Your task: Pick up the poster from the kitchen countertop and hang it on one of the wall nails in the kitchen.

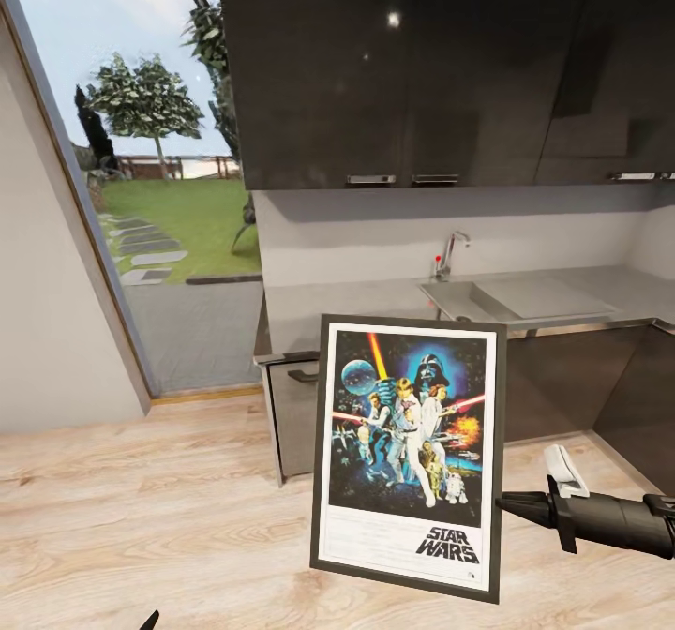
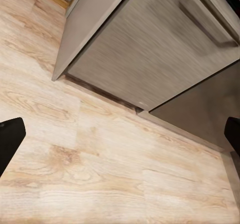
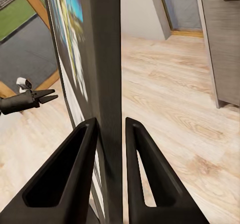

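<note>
Held upright close before the head camera, the poster (image 1: pixel 408 454) hangs in mid-air over the wooden floor (image 1: pixel 141 527), its printed face toward the camera, tilted slightly, with the black "STAR WARS" title at its lower right; it is off the countertop (image 1: pixel 375 297) and in front of the lower cabinets (image 1: pixel 562 382). Behind it, the largest things are the dark upper cabinets (image 1: pixel 403 67) across the top of the head view and the big window (image 1: pixel 159 189) at the left, showing lawn and trees outside. Below the upper cabinets runs the grey countertop with its inset sink (image 1: pixel 539 297) and chrome tap (image 1: pixel 452 253), over the lower cabinets. From the right edge of the head view the right arm (image 1: pixel 609 516) reaches in level toward the poster's right edge. In the right wrist view the right gripper (image 3: pixel 110 134) is closed narrowly on the poster's edge (image 3: pixel 102 59), one finger (image 3: pixel 65 174) on the printed side and the other on the back, both pressed against the frame. That same view shows the left gripper (image 3: pixel 47 96) small and well apart beyond the poster, low over the floor, its fingers slightly parted. In the left wrist view its two dark fingertips (image 2: pixel 10 139) sit at opposite margins, wide apart and holding nothing, above floorboards beside a cabinet corner (image 2: pixel 150 49).
</note>
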Motion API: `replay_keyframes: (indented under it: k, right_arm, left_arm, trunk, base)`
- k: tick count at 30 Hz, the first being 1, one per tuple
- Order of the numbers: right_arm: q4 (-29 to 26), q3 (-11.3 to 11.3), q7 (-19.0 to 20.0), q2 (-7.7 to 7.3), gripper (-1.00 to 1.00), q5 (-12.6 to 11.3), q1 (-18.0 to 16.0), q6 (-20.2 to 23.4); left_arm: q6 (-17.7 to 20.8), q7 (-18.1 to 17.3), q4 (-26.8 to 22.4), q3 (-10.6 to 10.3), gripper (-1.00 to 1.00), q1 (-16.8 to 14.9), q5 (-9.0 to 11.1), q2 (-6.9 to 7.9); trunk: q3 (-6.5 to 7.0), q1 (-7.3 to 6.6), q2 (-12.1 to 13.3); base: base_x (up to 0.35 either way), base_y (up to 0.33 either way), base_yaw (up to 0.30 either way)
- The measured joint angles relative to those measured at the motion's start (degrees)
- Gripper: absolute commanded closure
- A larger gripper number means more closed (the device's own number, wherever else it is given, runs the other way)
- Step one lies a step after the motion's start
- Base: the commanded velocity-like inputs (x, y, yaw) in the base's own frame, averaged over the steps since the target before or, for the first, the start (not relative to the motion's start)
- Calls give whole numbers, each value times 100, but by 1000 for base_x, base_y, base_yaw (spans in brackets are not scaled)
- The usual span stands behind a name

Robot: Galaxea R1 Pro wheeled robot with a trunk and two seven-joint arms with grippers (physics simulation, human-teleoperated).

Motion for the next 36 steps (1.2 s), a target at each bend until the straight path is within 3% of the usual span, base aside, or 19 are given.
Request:
replay_keyframes:
  k: [14, 21, 36]
  right_arm:
    - [-8, -7, 0, 0, 100, -7, 16, -1]
    - [-13, -5, 7, -9, 100, -9, 15, -1]
    - [-13, -4, 4, 0, 100, -8, 19, -1]
  left_arm:
    - [0, -7, 0, 22, -100, 0, 6, 0]
    - [0, -7, 5, 22, -100, 2, 12, 1]
    - [10, -11, 2, 23, -100, 1, 14, 1]
  trunk:
    - [0, 0, 0]
    - [0, 0, 0]
    - [0, 0, 0]
  base:
    - [0, 0, 1]
    - [0, 9, 186]
    - [0, 251, 158]
